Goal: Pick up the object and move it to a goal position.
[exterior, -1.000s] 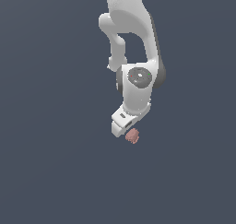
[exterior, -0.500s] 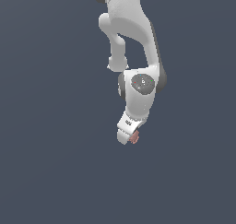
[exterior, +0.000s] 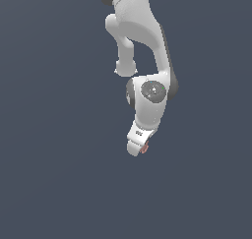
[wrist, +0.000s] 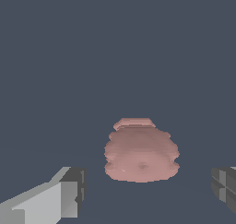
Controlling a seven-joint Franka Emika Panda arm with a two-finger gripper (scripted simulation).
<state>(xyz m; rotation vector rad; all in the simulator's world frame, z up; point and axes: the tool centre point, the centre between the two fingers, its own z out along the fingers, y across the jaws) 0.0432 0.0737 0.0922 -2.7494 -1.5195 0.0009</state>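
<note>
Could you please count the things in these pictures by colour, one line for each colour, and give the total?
Pinkish-red: 1, the small lumpy matte pinkish-red chunk, lying between the open pincer's fingers.
White: 1, the white robot arm with its pincer.
Total: 2

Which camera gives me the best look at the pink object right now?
The wrist view: the pink object fills the middle, lying between the open gripper's fingers. The exterior view shows only a pink sliver beside the gripper.
</note>
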